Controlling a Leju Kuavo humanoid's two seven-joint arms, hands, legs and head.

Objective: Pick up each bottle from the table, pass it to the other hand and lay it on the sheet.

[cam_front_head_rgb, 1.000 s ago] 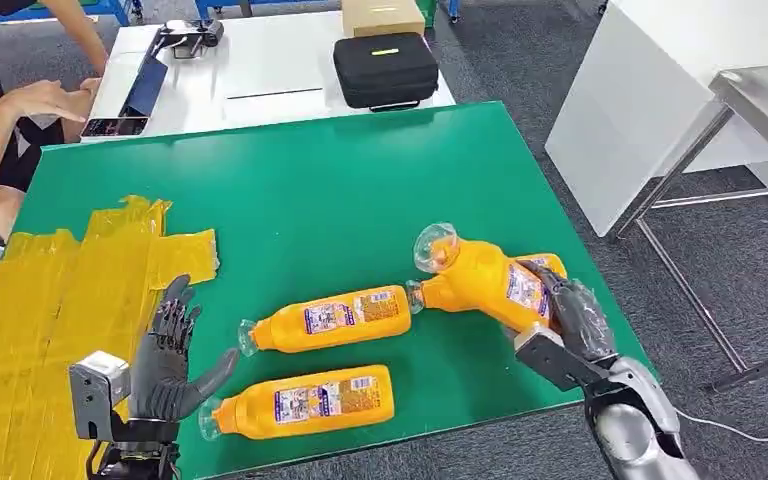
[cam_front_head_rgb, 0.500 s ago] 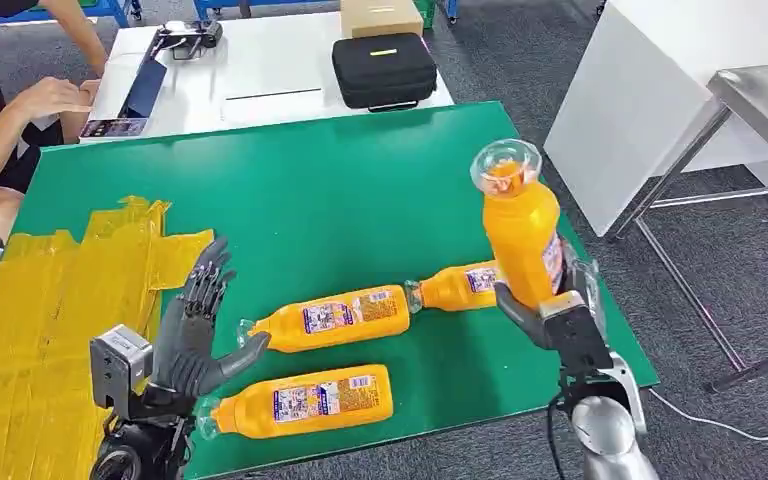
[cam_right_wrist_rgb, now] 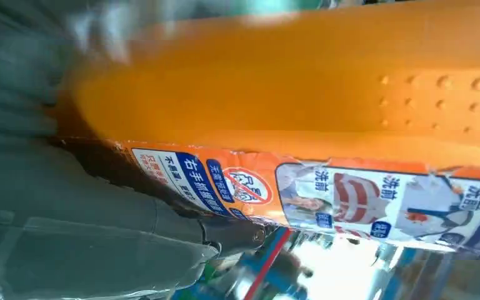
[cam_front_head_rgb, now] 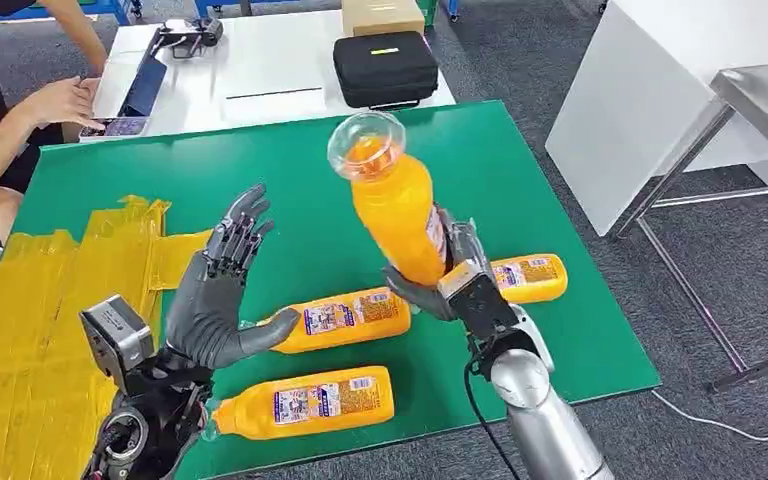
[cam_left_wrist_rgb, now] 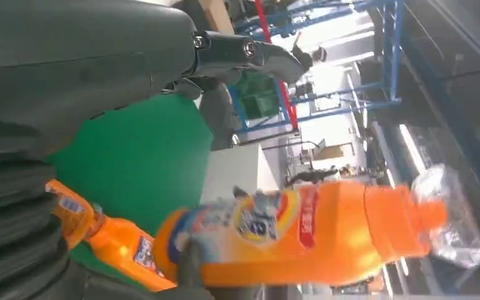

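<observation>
My right hand (cam_front_head_rgb: 450, 278) grips the lower body of an orange bottle (cam_front_head_rgb: 392, 205) with a clear cap, holding it upright and slightly tilted above the green table (cam_front_head_rgb: 300, 170). The same bottle (cam_left_wrist_rgb: 312, 231) shows close in the left wrist view and its label (cam_right_wrist_rgb: 325, 194) in the right wrist view. My left hand (cam_front_head_rgb: 218, 290) is raised with fingers spread, palm facing the held bottle, a short gap away. Three more orange bottles lie on the table: one (cam_front_head_rgb: 340, 320) in the middle, one (cam_front_head_rgb: 305, 402) near the front edge, one (cam_front_head_rgb: 528, 277) behind my right hand. The yellow sheet (cam_front_head_rgb: 50, 300) covers the table's left part.
A person sits at the far left with a hand (cam_front_head_rgb: 65, 100) by a phone on a white table (cam_front_head_rgb: 260, 70), which also carries a black case (cam_front_head_rgb: 384, 68) and a cardboard box. A white and a metal table (cam_front_head_rgb: 760, 100) stand to the right.
My right hand has carried the bottle up and leftward over the table's middle. My left hand has risen and moved right toward it, fingers spread.
</observation>
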